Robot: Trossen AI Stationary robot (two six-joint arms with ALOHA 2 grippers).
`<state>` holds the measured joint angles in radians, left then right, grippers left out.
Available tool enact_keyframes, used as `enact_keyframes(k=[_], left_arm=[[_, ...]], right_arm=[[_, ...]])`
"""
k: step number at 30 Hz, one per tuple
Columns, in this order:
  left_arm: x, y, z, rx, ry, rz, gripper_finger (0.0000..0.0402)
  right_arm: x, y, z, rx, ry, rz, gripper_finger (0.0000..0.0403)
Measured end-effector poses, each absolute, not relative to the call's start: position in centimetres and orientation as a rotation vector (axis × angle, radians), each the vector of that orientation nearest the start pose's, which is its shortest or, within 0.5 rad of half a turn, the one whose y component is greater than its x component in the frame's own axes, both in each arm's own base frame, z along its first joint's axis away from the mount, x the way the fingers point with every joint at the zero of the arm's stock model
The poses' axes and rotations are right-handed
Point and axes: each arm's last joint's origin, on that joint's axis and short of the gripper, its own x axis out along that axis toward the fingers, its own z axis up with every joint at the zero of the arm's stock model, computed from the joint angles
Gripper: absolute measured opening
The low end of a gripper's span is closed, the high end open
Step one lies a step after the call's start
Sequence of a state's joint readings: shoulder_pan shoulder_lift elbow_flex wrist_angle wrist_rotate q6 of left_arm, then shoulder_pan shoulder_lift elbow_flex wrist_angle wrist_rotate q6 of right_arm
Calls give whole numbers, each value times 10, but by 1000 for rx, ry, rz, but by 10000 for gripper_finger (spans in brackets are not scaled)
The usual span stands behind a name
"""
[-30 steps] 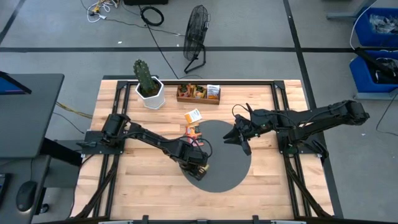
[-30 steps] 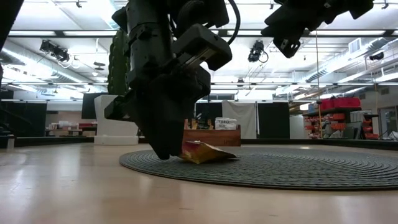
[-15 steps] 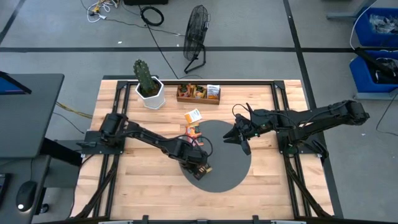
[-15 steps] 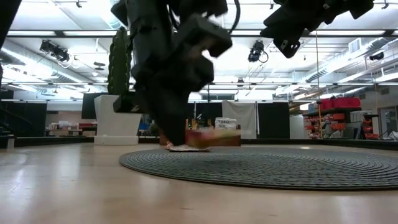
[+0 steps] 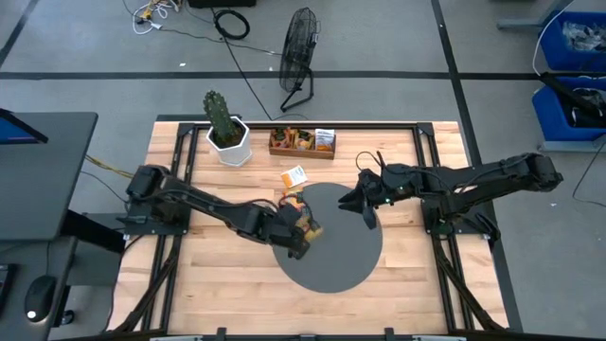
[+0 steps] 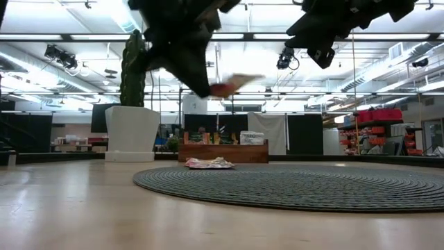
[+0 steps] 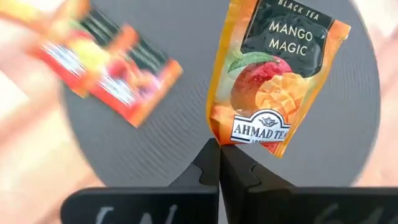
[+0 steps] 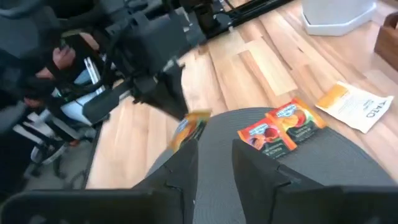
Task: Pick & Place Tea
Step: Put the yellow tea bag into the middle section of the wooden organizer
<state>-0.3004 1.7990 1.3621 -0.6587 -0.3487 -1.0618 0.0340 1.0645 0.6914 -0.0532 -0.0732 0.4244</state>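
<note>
The left gripper (image 7: 219, 163) hangs over the near-left part of the grey disc (image 5: 346, 256), its fingers (image 7: 208, 167) pressed together on the bottom edge of one tea sachet (image 7: 273, 81). That sachet is lifted clear of the disc, as the low view shows. It reads "BLACK TEA", "MANGO MAGIC" and "AHMAD TEA" under a picture of a mango.

It looks very light, thin and limp: a flat paper packet that will bend and swing from a pinch at one edge. A grip on a corner or edge seems the only workable hold, since it lies flush when flat, and a shallow pinch could let it slip.

Just beyond, two red-and-orange sachets (image 8: 283, 127) lie side by side and touching at the disc's far-left rim; their print is too blurred to read. Next to them, on the bare wood of the counter (image 5: 208, 284), rests a white-and-orange sachet (image 8: 356, 104) whose print is not clearly legible.

The right gripper (image 8: 214, 163) waits above the disc's right side, fingers spread and holding nothing.

Farthest off, the wooden tray (image 5: 301, 142) stands at the counter's back edge with more sachets standing in it, beside a potted cactus (image 5: 225, 128).
</note>
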Motion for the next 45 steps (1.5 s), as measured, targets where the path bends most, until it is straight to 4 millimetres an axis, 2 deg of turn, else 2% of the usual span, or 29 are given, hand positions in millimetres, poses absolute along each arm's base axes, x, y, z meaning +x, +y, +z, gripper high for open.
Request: enact_keyframes(k=[7, 10, 13, 19, 25, 30, 41, 45], left_arm=[[355, -91, 239, -544, 747, 678, 1], [358, -88, 240, -513, 729, 666, 1], [359, -84, 240, -497, 716, 690, 1], [360, -76, 241, -460, 685, 725, 0], [360, -75, 242, -431, 652, 761, 0], [361, -74, 243, -408, 634, 772, 0], [362, -74, 244, -371, 612, 775, 0], [363, -74, 245, -354, 597, 780, 0]], right_arm=[[232, -8, 264, 563, 449, 110, 145], [241, -14, 279, 557, 437, 136, 167], [255, -19, 294, 506, 508, 126, 184], [286, -32, 308, 472, 716, 80, 194], [314, -42, 308, 456, 795, 71, 192], [329, -48, 301, 504, 829, 117, 192], [334, -54, 291, 535, 867, 110, 191], [334, -54, 291, 535, 864, 108, 174]])
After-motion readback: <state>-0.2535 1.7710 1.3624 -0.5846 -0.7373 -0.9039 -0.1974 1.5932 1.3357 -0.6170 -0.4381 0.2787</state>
